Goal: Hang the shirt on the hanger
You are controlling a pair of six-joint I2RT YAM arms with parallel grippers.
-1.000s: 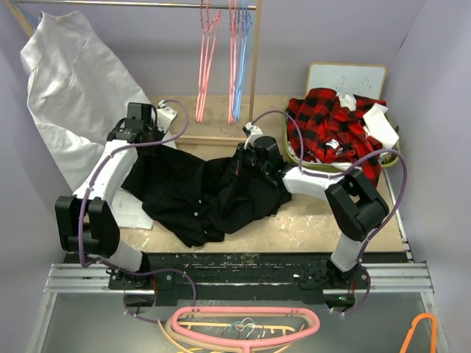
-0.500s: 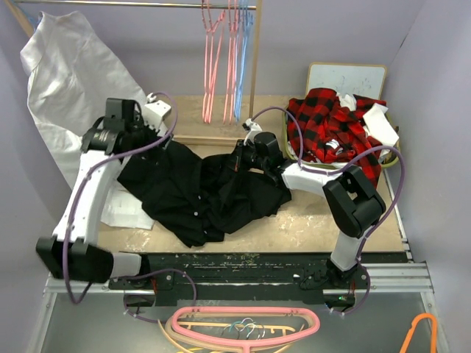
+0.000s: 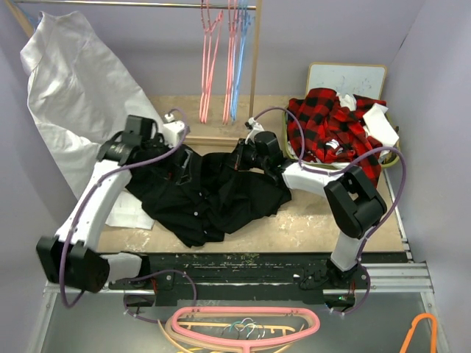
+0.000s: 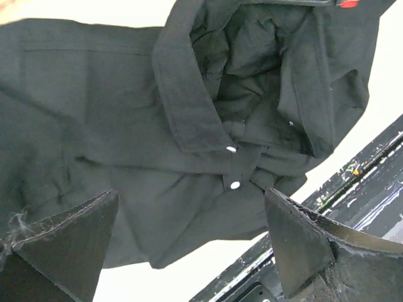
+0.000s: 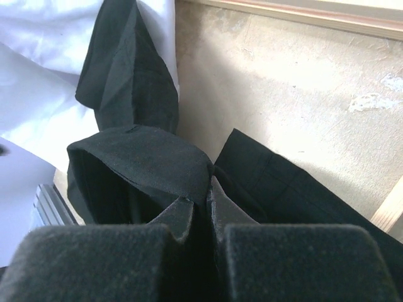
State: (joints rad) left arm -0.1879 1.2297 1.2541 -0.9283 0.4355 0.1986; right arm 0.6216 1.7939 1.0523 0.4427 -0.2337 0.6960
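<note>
My left gripper (image 4: 192,195) is spread wide with nothing between its fingers. It hangs over the shirt (image 4: 94,94), above the collar (image 4: 182,94) and two pale snaps (image 4: 232,149); I cannot tell whether a fingertip brushes the cloth. My right gripper (image 5: 198,207) is clenched on a raised fold at the shirt's far edge.

From above, the shirt lies crumpled across the middle of the desk (image 3: 331,220), its lowest corner close to the near edge at 6 o'clock. Bare desk opens at 4 o'clock of the shirt, and a narrow strip runs at 12 o'clock up to a wooden ledge (image 3: 210,137). At 10 o'clock of my left gripper a white cloth (image 3: 73,81) crowds in, touching a sleeve. At 3 o'clock of my right gripper sits a basket (image 3: 391,156) heaped with a plaid shirt (image 3: 331,129).

The hanger (image 3: 241,73) hangs from the rail (image 3: 132,4) at 12 o'clock, beside pink hangers (image 3: 208,66), well apart from the shirt.

The left wrist view and the top view show the snaps and the desk's black front rail (image 4: 352,189). Only the right wrist view shows the pinched fold, and only the top view shows the hanger.
</note>
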